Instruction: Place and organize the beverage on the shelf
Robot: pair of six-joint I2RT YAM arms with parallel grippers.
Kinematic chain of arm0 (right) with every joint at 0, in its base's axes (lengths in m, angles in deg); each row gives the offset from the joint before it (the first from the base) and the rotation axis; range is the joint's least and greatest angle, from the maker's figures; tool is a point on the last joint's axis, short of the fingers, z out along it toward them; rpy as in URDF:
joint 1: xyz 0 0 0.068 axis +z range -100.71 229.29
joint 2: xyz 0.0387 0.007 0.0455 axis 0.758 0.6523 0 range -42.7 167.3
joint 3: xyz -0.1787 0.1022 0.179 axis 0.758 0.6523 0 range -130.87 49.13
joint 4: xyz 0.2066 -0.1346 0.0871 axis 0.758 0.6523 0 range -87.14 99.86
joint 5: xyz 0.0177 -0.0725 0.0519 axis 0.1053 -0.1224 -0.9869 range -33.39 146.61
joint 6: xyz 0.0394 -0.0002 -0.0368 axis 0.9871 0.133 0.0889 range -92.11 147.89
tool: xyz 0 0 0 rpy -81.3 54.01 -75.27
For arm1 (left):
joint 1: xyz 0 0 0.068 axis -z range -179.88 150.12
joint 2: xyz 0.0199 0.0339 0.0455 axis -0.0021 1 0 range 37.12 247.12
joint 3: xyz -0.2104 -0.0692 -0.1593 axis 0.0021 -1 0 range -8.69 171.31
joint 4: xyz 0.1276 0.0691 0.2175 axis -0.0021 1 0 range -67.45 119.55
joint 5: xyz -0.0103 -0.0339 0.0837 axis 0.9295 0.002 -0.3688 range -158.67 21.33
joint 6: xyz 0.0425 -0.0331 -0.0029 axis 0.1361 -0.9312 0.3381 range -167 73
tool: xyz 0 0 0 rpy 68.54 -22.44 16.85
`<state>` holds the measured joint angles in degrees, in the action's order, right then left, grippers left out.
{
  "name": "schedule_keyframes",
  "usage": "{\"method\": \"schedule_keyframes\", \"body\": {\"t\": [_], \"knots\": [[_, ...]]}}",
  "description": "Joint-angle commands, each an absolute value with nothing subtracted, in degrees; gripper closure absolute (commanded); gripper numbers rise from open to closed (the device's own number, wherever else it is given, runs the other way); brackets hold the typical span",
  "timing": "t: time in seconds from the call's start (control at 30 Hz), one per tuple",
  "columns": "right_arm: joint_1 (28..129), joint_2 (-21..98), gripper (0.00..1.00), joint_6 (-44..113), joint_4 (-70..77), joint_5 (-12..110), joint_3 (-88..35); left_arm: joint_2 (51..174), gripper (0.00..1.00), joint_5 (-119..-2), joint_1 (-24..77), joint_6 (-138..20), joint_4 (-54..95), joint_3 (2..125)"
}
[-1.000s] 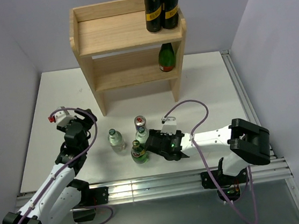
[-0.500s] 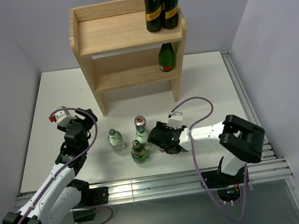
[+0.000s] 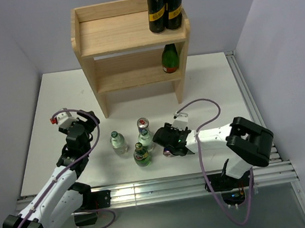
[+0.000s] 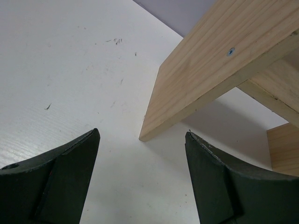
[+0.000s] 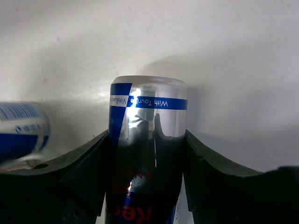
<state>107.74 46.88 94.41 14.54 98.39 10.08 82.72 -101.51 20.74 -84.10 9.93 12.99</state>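
Right fingers (image 5: 79,182) clamp a blue-silver can (image 5: 148,140); left fingers (image 4: 56,177) stand apart, empty.

So, between the fingers of the right claw (image 5: 148,144) a can (image 5: 148,105) is wedged, touched on both sides. Just off that claw's left side a second can (image 3: 142,124) is found, with a capped bottle (image 3: 144,135) tucked against its near side. A glass bottle (image 3: 142,155) is stood nearer the table (image 3: 215,85) edge, also left of the claw, and another capped bottle (image 3: 118,142) further left still. The shelf (image 3: 87,50) is set well beyond the claw, at the far side. Two tall cans (image 3: 157,9) are stood side by side at the right end of its top board, with a shelved bottle (image 3: 169,58) on the tier below them. The left claw (image 4: 142,135) is parked well apart to the left, the shelf's side panel (image 4: 196,79) just ahead of it.
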Motion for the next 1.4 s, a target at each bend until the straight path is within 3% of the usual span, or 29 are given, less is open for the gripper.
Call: {"method": "schedule_keyframes", "body": {"t": [0.0, 0.13, 0.3, 0.5, 0.63, 0.73, 0.9, 1.07, 1.37], "knots": [[108.26, 42.22, 1.0, 96.71, 20.43, 94.22, 12.75, 83.0, 0.2, -101.19, 20.95, -83.65, 8.14, 15.4], [111.07, 33.61, 1.0, 95.92, 30.34, 102.56, 8.19, 83.26, 0.2, -101.19, 20.86, -83.65, 8.14, 15.57], [114.85, 25.26, 1.0, 88.56, 32.23, 113.72, -0.86, 82.56, 0.2, -101.36, 20.95, -83.56, 8.14, 15.31], [115.56, 22.87, 1.0, 61.28, 11.78, 121.91, -4.92, 82.21, 0.19, -101.27, 20.95, -83.48, 8.23, 15.4], [114.86, 24.71, 1.0, 38.39, -22.7, 116.57, -2.2, 81.86, 0.19, -100.84, 20.95, -83.39, 7.44, 14.96], [111.96, 28.66, 1.0, 31.24, -33.4, 107.61, -4.12, 81.33, 0.19, -100.22, 20.95, -83.13, 6.91, 14.69], [107.48, 40.51, 1.0, 24.31, -39.05, 94.08, -15.1, 78.52, 0.19, -99.43, 20.95, -82.69, 5.5, 12.94], [106.5, 54.56, 1.0, 15.35, -43.36, 90.98, -29.23, 76.85, 0.19, -99.43, 20.95, -82.25, 4.18, 11.97], [105.98, 67.41, 1.0, 11.11, -47.58, 89.57, -43.05, 77.46, 0.2, -100.57, 21.13, -82.24, 3.48, 11.79]]}}
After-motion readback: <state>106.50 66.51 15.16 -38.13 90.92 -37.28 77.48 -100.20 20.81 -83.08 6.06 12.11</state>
